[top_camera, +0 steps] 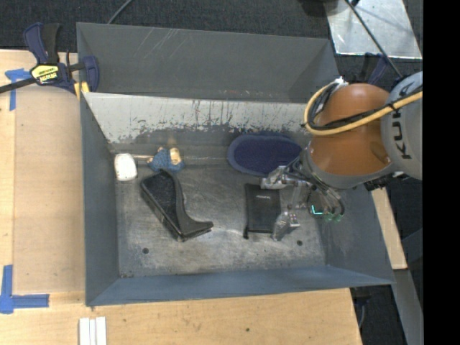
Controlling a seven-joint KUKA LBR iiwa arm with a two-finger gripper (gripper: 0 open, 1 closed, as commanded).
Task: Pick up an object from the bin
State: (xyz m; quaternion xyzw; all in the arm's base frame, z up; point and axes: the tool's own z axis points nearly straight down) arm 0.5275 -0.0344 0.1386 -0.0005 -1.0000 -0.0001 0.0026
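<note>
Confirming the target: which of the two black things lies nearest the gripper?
The black rectangular block right of centre, beside the gripper; the long bent black piece lies farther left.

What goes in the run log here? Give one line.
gripper: over right edge of black flat block | place: right half of bin | behind: dark blue oval dish | block: on floor

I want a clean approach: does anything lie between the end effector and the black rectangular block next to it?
Nothing visible does. The end effector is at the black rectangular block, on its right side. The dark blue oval piece lies behind the block, the black angled piece off to its left.
</note>
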